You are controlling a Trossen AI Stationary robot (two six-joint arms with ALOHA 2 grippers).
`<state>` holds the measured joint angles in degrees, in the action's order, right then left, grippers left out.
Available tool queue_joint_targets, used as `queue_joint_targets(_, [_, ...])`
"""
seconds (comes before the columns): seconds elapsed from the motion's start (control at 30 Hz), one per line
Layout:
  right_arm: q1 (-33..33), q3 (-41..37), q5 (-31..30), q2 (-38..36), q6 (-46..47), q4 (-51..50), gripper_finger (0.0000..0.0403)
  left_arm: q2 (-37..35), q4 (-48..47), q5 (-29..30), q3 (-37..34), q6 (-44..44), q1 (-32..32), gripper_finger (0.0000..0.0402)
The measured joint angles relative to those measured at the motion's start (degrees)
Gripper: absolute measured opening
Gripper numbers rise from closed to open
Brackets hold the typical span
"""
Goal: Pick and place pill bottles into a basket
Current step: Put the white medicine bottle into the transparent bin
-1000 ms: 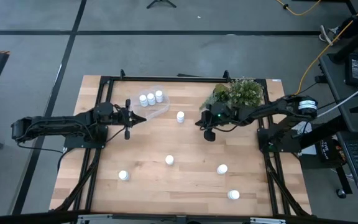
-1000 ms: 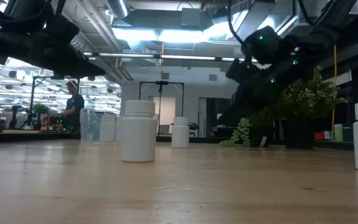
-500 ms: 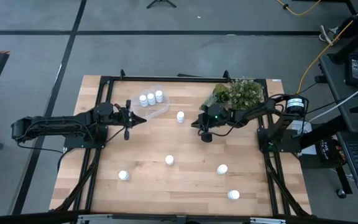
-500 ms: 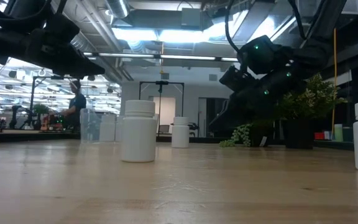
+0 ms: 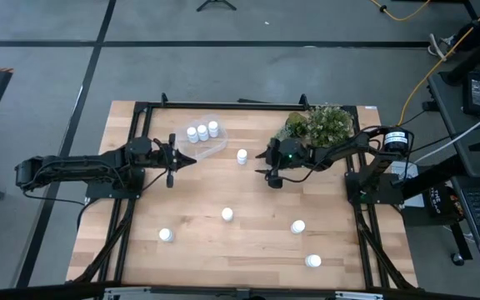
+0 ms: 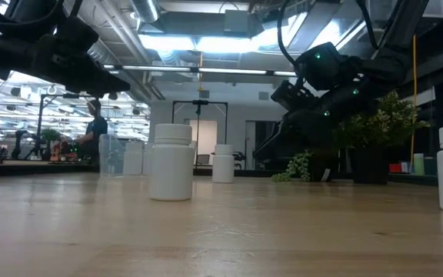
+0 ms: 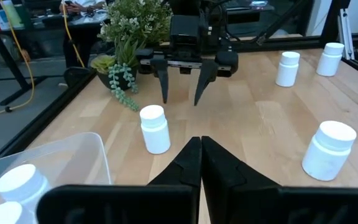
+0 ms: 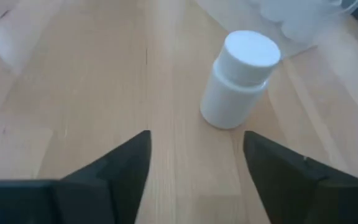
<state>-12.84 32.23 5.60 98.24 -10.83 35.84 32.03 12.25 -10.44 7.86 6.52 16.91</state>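
A white pill bottle [image 5: 242, 156] [image 8: 238, 81] stands upright on the wooden table, just right of the basket. My right gripper [image 5: 262, 163] [image 8: 194, 155] hangs low over the table to the bottle's right, open, with the bottle ahead of its fingertips and nothing between them. The clear basket [image 5: 207, 138] [image 7: 61, 158] lies at the far left of centre, and three bottles [image 5: 202, 131] stand in it. My left gripper [image 5: 187, 158] [image 7: 201, 142] stays shut near the basket's near side, above the table, touching nothing.
Several more bottles stand loose on the near half of the table: [image 5: 227, 214], [image 5: 166, 235], [image 5: 297, 226], [image 5: 312, 261]. A green potted plant [image 5: 319, 125] stands at the far right, close behind my right arm. A person shows far off in the room [image 6: 92, 127].
My right gripper has sunk toward the table and moved a little toward the bottle beside the basket, tipping up toward level. Its fingers have opened wide. Nothing else has moved.
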Motion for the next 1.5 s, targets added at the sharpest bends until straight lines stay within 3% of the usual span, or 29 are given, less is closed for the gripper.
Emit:
queue_joint_targets(0.17, [-0.1,0.0,-0.07,0.64,1.68,1.73,0.0292,0.0,0.0,0.03,0.02,0.02,0.0,0.0007])
queue_joint_targets(0.5, [-0.43,0.11,-0.12,11.42,2.86,15.64,0.0288,-0.02,-0.02,0.04,0.02,0.07,0.0,0.0002])
queue_joint_targets(1.03, [-1.31,9.28,0.1,21.11,4.0,15.8,0.0288,0.0,-0.21,0.04,0.02,0.2,0.0,0.0002])
queue_joint_targets(1.5, [-1.31,12.98,0.08,24.35,4.57,16.25,0.0287,0.0,-0.22,0.04,0.02,0.07,0.0,0.0002])
